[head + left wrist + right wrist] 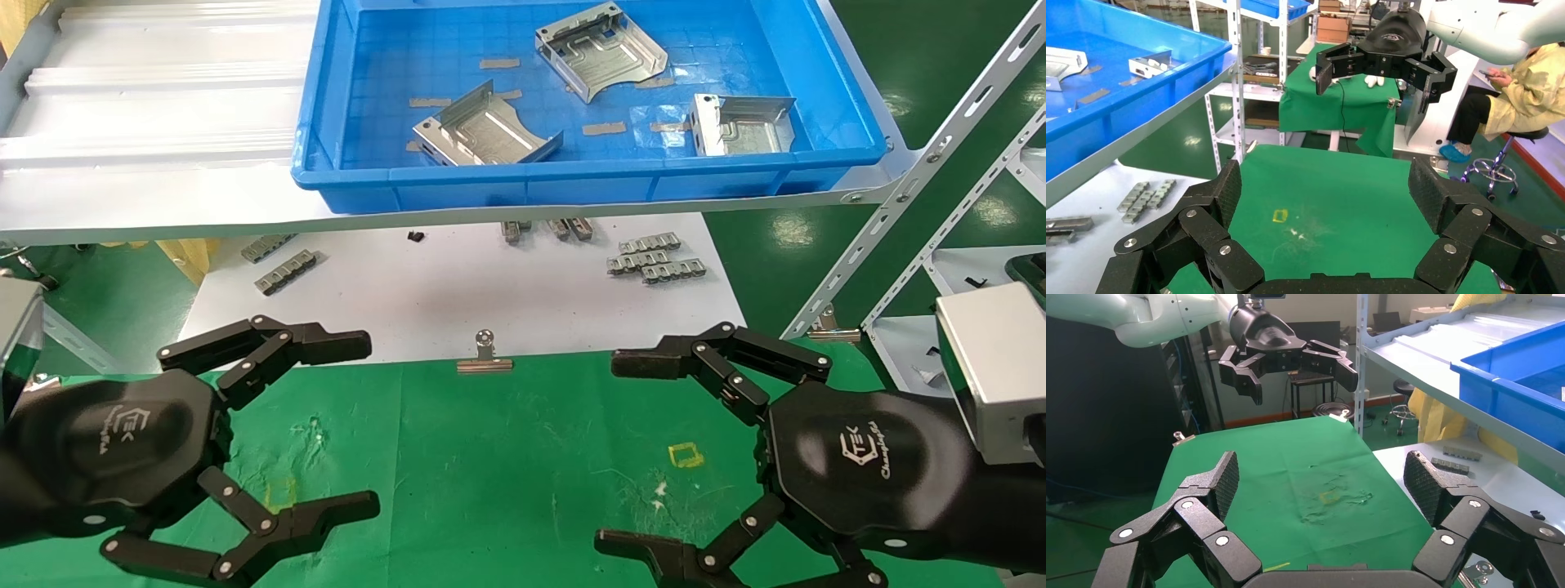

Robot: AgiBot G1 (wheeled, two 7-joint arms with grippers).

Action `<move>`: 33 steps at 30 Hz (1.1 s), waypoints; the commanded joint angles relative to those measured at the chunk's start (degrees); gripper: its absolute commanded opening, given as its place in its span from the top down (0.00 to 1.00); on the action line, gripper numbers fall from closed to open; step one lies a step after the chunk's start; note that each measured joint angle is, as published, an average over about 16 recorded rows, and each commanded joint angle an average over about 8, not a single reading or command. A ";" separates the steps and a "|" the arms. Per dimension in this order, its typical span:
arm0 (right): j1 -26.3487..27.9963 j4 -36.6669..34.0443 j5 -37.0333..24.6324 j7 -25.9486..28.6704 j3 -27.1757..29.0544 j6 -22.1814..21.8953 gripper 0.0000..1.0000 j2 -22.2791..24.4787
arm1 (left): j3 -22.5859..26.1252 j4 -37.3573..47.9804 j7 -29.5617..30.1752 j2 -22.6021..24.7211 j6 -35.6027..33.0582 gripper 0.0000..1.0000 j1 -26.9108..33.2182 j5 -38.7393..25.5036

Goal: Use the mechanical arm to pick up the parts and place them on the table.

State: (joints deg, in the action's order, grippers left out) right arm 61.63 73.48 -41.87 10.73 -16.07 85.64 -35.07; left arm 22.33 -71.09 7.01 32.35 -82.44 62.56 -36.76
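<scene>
Both grippers, left (364, 429) & right (609, 449), are hovering spread wide, empty; three brackets (488, 131) apparently sitting untouched in blue bin (572, 184), green table (507, 457) w/o parts.

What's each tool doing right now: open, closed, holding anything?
Left tool: open, empty, above the green table.
Right tool: open, empty, above the same table.
</scene>
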 commanded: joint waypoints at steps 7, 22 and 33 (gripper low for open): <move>0.00 0.00 0.00 0.00 0.00 0.00 0.00 0.00 | 0.00 0.00 0.00 0.00 0.00 0.00 0.00 0.00; 0.00 0.00 0.00 0.00 0.00 0.00 0.00 0.00 | 0.00 0.00 0.00 0.00 0.00 0.00 0.00 0.00; 0.00 0.00 0.00 0.00 0.00 0.00 0.00 0.00 | 0.00 0.00 0.00 0.00 0.00 0.00 0.00 0.00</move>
State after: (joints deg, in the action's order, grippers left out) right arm 61.63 73.48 -41.86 10.73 -16.07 85.63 -35.07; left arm 22.33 -71.09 7.01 32.35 -82.44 62.56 -36.76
